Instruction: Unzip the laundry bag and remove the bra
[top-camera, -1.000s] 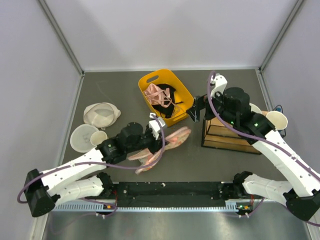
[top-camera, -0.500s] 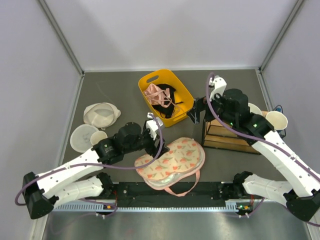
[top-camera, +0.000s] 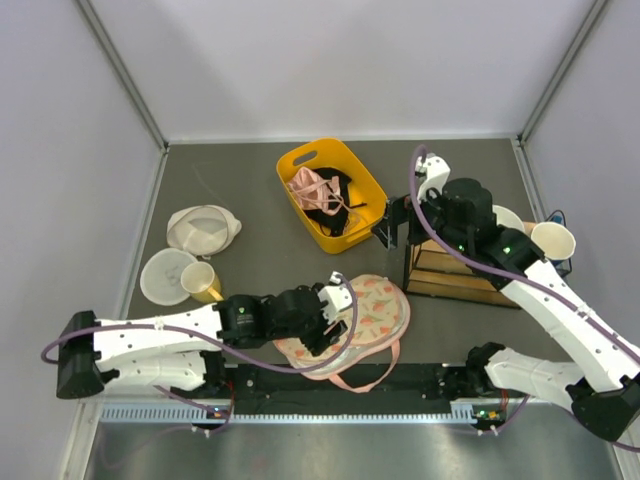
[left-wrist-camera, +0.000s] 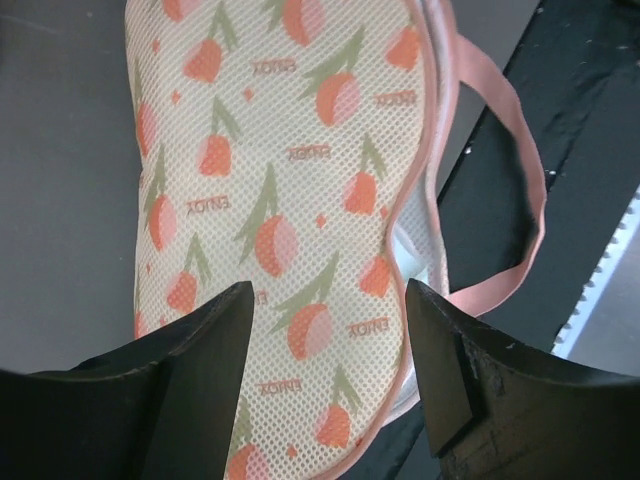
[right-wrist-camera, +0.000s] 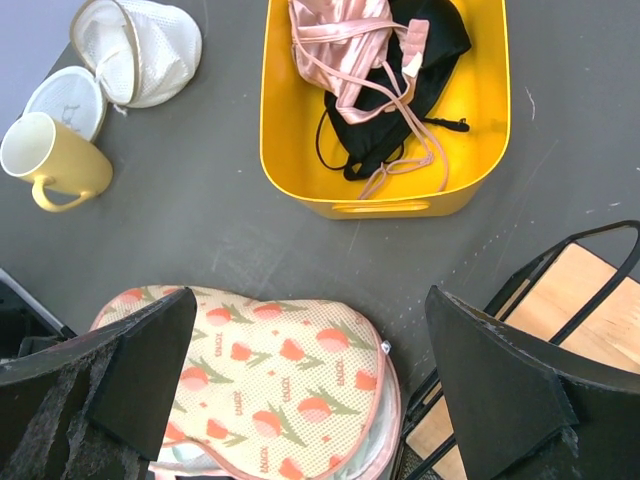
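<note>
The laundry bag (top-camera: 372, 312) lies flat near the table's front edge, its pale mesh printed with orange tulips and edged in pink (left-wrist-camera: 290, 170) (right-wrist-camera: 270, 385). Its pink strap (top-camera: 366, 378) loops over the black rail. A small silver zip pull (right-wrist-camera: 385, 347) sits at its right end, where the rim gapes on something pale (right-wrist-camera: 386, 416). The bra is hidden. My left gripper (top-camera: 338, 305) (left-wrist-camera: 330, 300) hovers open over the bag's left half, holding nothing. My right gripper (top-camera: 392, 225) (right-wrist-camera: 310, 300) hangs open high above the bag's far side.
A yellow basket (top-camera: 352, 168) (right-wrist-camera: 290, 180) at the back holds pink and black garments. Two white round mesh pieces (top-camera: 200, 228) and a yellow mug (top-camera: 200, 282) sit at the left. A wire-and-wood rack (top-camera: 450, 272) stands at the right, with a paper cup (top-camera: 555, 240) beyond it.
My left gripper has opened and let go of the bag, which fell flat. The left arm then swung toward the near edge and over the bag, uncovering the mug. The right arm barely moved.
</note>
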